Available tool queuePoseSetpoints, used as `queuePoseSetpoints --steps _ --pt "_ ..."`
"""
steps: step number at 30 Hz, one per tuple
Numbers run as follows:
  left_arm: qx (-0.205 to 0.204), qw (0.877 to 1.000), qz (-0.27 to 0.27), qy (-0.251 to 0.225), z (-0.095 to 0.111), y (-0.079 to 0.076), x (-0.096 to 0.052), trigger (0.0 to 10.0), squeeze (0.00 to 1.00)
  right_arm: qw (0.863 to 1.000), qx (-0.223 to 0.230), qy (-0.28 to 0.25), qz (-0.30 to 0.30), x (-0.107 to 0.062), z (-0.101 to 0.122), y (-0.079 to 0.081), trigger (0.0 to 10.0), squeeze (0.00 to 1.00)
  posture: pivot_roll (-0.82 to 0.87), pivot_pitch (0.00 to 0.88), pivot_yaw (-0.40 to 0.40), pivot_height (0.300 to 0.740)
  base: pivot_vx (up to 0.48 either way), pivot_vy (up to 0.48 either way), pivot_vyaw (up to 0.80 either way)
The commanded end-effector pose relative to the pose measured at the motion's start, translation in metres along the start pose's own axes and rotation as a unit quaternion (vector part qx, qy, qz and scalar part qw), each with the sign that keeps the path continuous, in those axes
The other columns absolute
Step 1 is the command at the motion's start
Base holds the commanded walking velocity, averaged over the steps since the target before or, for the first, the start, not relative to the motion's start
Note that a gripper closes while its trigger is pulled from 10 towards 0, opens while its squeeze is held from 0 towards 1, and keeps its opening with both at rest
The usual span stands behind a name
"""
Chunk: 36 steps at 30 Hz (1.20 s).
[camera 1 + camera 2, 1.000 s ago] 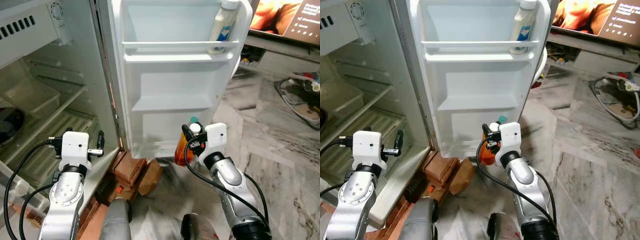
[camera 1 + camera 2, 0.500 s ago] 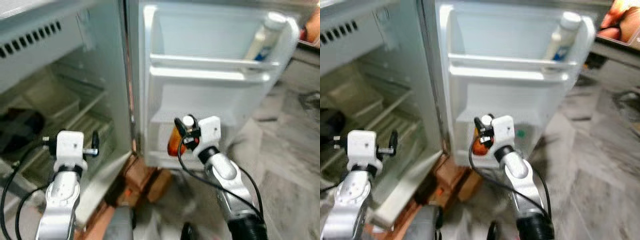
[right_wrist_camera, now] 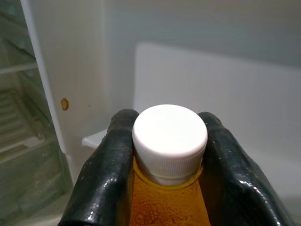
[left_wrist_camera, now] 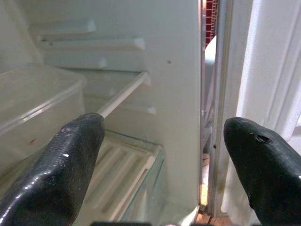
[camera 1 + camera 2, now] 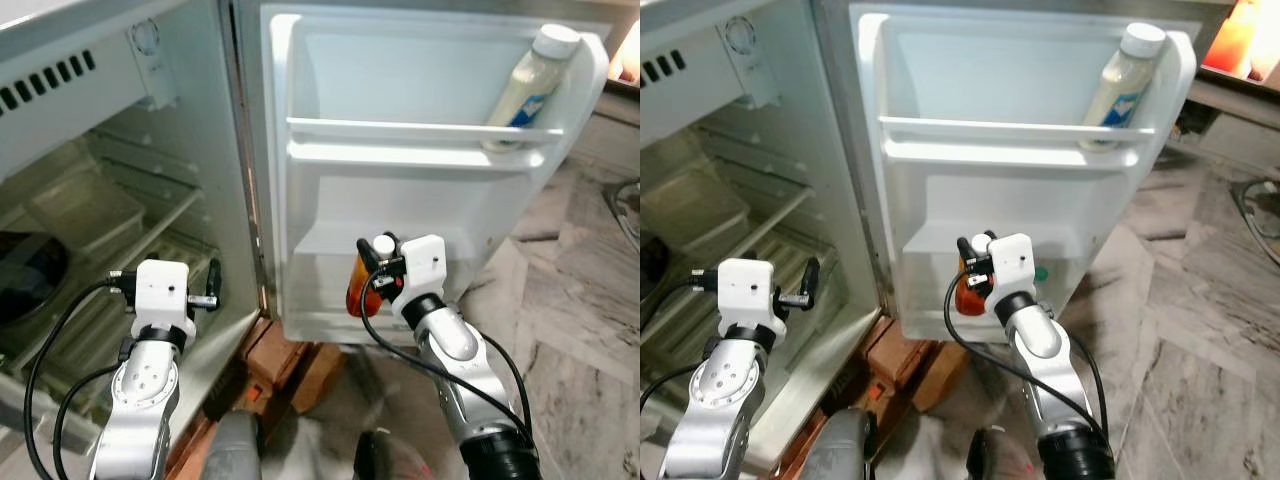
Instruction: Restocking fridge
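The fridge stands open, its white door [image 5: 330, 170] swung wide before me. My right gripper [image 5: 377, 268] is shut on an orange bottle [image 5: 358, 288] with a white cap [image 3: 170, 135], held upright in front of the door's lowest shelf [image 5: 320, 322]. In the right wrist view both fingers [image 3: 106, 174] clamp the neck just under the cap. A cream sauce bottle [image 5: 522, 88] stands in the upper door shelf at its right end. My left gripper [image 5: 210, 290] is open, with nothing between its fingers [image 4: 66, 165], pointing into the fridge interior.
Inside the fridge are a clear drawer [image 5: 75, 205], ribbed glass shelves [image 5: 150, 270] and a dark bowl [image 5: 25, 290]. Red bricks [image 5: 275, 360] prop the fridge off a marble floor [image 5: 580, 320]. Cables lie at the right edge of the floor [image 5: 1260, 205].
The camera has swung, so the door now sits further right. My right gripper has carried the orange bottle closer to the lowest door shelf. The left gripper stays open.
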<state>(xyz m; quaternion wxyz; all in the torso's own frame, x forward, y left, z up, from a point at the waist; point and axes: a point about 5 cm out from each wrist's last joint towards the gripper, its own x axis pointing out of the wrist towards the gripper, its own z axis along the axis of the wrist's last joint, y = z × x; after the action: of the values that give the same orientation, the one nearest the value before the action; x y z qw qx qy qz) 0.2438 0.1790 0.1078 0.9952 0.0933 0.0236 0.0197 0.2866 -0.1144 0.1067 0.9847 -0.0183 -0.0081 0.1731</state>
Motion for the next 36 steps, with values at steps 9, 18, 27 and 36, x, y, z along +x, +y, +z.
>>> queuePoseSetpoints --steps 9,18,27,36 --pt "-0.008 1.0 -0.024 0.0 0.003 -0.005 -0.008 10.0 0.0 0.996 -0.016 0.064 -0.06 0.003 -0.01 -0.022 10.0 0.0 0.15 0.061 -0.071 0.655 0.0 0.0 0.0" --pt "-0.01 1.0 -0.029 0.005 0.004 -0.005 -0.013 10.0 0.0 0.996 -0.013 0.073 -0.056 0.004 -0.011 -0.023 10.0 0.0 0.15 0.097 -0.067 0.655 0.0 -0.29 0.0" --pt "-0.026 0.999 -0.021 0.001 0.005 -0.005 -0.011 10.0 0.0 0.997 -0.008 0.065 -0.046 0.004 -0.008 -0.023 10.0 0.0 0.14 0.117 -0.072 0.655 0.0 -0.029 0.0" --pt "-0.024 1.0 -0.01 0.001 0.006 -0.003 -0.008 10.0 0.0 0.999 0.003 0.032 0.009 0.008 0.003 -0.008 10.0 0.0 0.14 0.103 -0.079 0.655 0.0 0.0 0.0"
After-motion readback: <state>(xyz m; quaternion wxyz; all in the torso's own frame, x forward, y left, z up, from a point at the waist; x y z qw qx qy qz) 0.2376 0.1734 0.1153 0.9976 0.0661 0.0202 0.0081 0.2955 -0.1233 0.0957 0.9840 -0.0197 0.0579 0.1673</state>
